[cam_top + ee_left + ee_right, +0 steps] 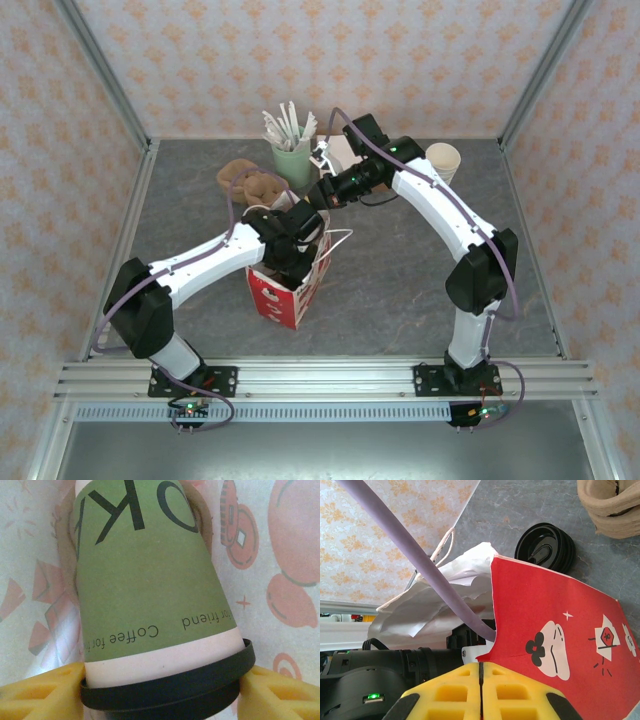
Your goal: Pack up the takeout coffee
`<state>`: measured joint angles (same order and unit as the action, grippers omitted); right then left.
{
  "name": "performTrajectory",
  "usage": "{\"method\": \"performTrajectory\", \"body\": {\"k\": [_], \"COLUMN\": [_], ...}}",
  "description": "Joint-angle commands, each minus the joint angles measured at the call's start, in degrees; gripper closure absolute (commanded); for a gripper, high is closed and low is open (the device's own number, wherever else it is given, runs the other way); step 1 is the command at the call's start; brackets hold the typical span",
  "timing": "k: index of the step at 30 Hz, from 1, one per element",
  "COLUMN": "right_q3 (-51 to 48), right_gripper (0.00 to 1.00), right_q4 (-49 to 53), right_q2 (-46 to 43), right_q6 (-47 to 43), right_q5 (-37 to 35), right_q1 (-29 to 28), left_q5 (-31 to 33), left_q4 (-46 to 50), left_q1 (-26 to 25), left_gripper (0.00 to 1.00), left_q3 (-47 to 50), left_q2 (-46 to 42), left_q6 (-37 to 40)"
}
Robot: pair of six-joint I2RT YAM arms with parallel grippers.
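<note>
The takeout coffee [150, 580] is a small cup with an olive-green side and a black lid [170, 685]. My left gripper [162, 692] is shut on it at the lid, one yellow finger [40, 692] on each side. Pale printed bag wall surrounds the cup, which is down inside the red-and-white bag [285, 298]. From above, my left gripper [298, 248] reaches into the bag's open top. My right gripper [481, 672] is shut on the bag's red rim [555, 615] and stands at the bag's far edge [322, 197].
A loose black lid piece [545, 547] lies on the table to the left of the bag. A brown cardboard cup carrier [250, 182], a green holder of stirrers [292, 158] and a stack of cream cups [443, 160] stand at the back.
</note>
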<state>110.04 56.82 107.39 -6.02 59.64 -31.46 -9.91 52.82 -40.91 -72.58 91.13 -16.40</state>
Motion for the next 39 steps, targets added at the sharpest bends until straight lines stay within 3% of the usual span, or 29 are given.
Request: {"method": "performTrajectory", "body": {"k": [1,5,13,25,39], "right_q3": [0.1,-0.3,-3.1,-3.0,-3.2], "right_gripper": [0.92,0.92,0.93,0.93,0.93], "right_q4": [0.5,-0.1,-4.6,-4.8,-5.0], "right_q2": [-1.1,-1.2,-2.9,-2.5,-2.6], "right_q6": [-0.2,0.1,2.6,2.8,3.2], "right_q5": [-0.8,-1.1,-1.6,-1.6,-1.5], "right_q1": [-0.4,-0.4,0.6,0.8,0.7], "left_q5": [2.5,2.7,2.6,3.1,1.7], "left_q4": [-0.2,2.9,7.7,9.5,6.4], "left_q1": [-0.2,-0.2,-0.2,-0.1,0.5], "left_gripper": [0.47,0.48,0.61,0.61,0.19], "left_q3": [-1.5,-4.1,-9.1,-10.0,-4.1], "left_q2": [-0.3,-2.0,-4.7,-7.6,-1.6], "left_q6": [-0.1,-0.4,-1.8,-2.6,-3.6]}}
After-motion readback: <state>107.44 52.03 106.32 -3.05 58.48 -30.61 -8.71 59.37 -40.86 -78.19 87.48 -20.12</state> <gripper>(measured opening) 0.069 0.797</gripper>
